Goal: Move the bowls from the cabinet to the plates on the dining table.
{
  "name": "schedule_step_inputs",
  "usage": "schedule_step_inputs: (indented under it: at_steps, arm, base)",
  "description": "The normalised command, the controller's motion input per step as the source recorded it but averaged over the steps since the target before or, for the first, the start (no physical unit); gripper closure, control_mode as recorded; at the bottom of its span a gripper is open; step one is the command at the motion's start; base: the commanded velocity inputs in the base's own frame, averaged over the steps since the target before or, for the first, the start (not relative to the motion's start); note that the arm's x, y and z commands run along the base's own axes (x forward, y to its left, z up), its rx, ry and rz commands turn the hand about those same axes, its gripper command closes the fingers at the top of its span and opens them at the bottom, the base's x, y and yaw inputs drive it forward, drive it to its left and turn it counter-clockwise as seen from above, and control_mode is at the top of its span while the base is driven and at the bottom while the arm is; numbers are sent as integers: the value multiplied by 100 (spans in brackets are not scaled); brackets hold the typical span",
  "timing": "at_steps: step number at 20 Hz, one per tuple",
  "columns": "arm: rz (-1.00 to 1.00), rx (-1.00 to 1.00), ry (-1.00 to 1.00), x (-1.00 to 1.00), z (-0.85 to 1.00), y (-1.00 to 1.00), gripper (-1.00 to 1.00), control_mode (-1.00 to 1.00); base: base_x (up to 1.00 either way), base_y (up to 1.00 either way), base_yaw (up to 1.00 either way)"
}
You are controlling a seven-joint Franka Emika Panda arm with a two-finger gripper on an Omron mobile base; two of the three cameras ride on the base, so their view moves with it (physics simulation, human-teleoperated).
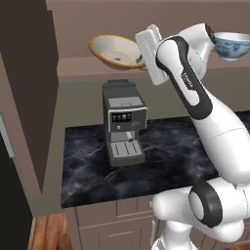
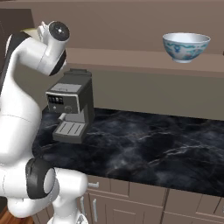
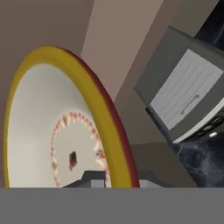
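From the left base view, my arm reaches up to the cabinet shelf (image 1: 83, 66), with the cream bowl (image 1: 116, 50) held tipped in the air off the shelf, its tan outside lifted at the 9 o'clock side. My hand is at the bowl's 3 o'clock rim. The blue-patterned bowl (image 1: 233, 45) stands at 3 o'clock of my wrist, upright on the shelf. An espresso machine (image 1: 124, 122) stands on the black marble counter (image 1: 161, 151) below.

From the right base view, the blue-patterned bowl (image 2: 186, 47) stands at 2 o'clock on the shelf, well apart from my arm.

In the hand view, my pincer (image 3: 114, 180) is nearly closed, pinching the cream bowl's (image 3: 57, 131) yellow rim at 6 o'clock; the espresso machine's top (image 3: 186, 94) lies at 3 o'clock.
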Motion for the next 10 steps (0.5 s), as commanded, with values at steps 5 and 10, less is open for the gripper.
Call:
schedule_step_inputs:
  at_steps: [5,10]
  arm:
    - [0,5,8,-56,13,-36,100,-100]
    - [0,0,1,-62,-8,-25,100,-100]
  base:
    - [0,0,0]
    - [0,0,0]
